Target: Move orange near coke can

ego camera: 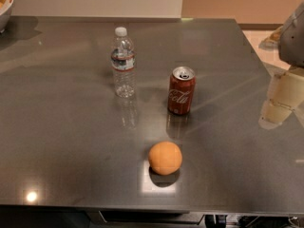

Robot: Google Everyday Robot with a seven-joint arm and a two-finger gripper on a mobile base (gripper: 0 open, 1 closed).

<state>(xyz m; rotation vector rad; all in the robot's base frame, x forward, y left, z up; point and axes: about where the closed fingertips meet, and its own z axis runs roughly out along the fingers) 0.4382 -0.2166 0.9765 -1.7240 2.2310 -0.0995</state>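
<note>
My tool (279,101), open or closed I cannot tell, hangs at two o'clock from the untouched orange (165,158); I judge reaching it comes next, with the coke can (181,90) at its twelve.

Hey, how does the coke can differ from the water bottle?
The coke can is red and opaque; the water bottle is clear plastic with a white cap. The can is shorter and wider, the bottle taller and slimmer. The can stands nearer the orange, the bottle further left. Both stand upright on the table. The gripper hangs at the right edge, away from both.
</note>
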